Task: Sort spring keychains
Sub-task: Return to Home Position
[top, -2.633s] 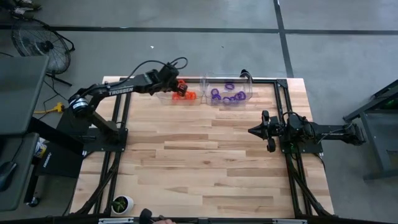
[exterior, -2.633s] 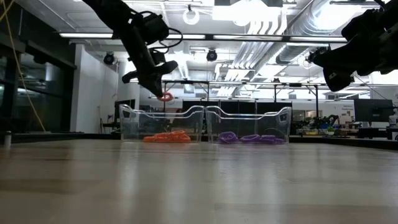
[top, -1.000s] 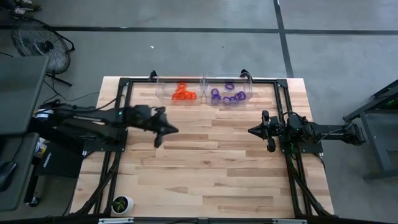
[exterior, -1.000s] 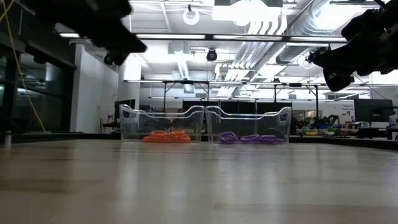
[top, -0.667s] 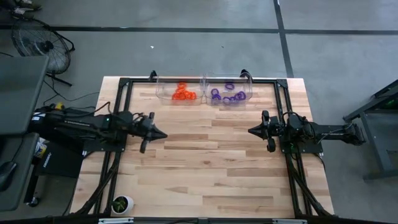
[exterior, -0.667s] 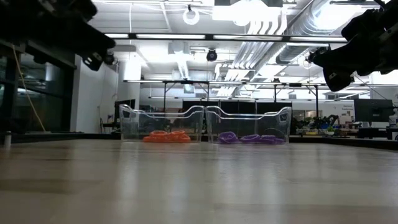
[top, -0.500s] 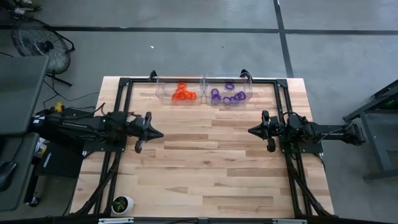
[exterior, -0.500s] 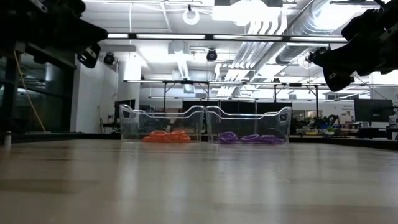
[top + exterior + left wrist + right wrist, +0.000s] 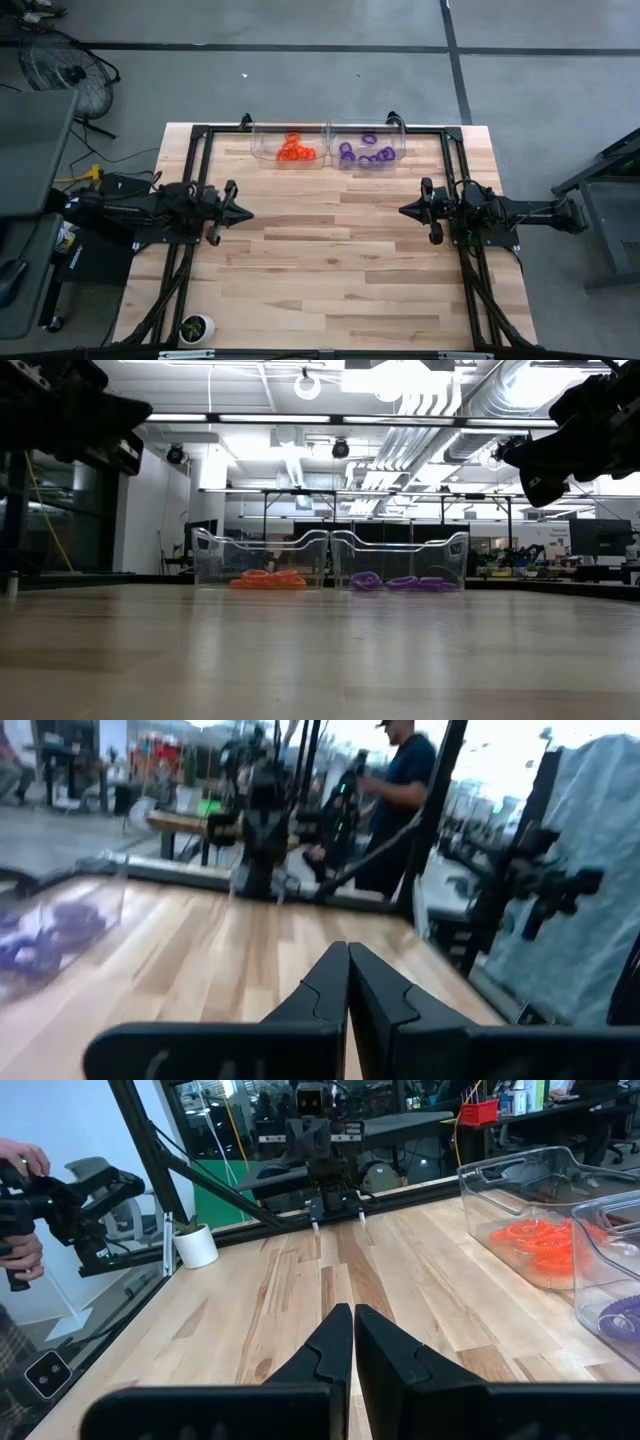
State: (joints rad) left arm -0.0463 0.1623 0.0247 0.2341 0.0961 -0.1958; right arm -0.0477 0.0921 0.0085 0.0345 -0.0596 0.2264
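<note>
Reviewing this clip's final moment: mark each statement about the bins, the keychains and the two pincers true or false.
1. The orange keychains lie in the left clear bin. True.
2. The purple keychains are scattered on the bare wood of the table. False: they lie together in the right clear bin.
3. The left pincer grips an orange keychain. False: its fingers are shut on nothing, over the table's left side and apart from the bins.
4. The right pincer is shut and empty. True.
5. The two bins stand side by side along one edge of the table. True.
</note>
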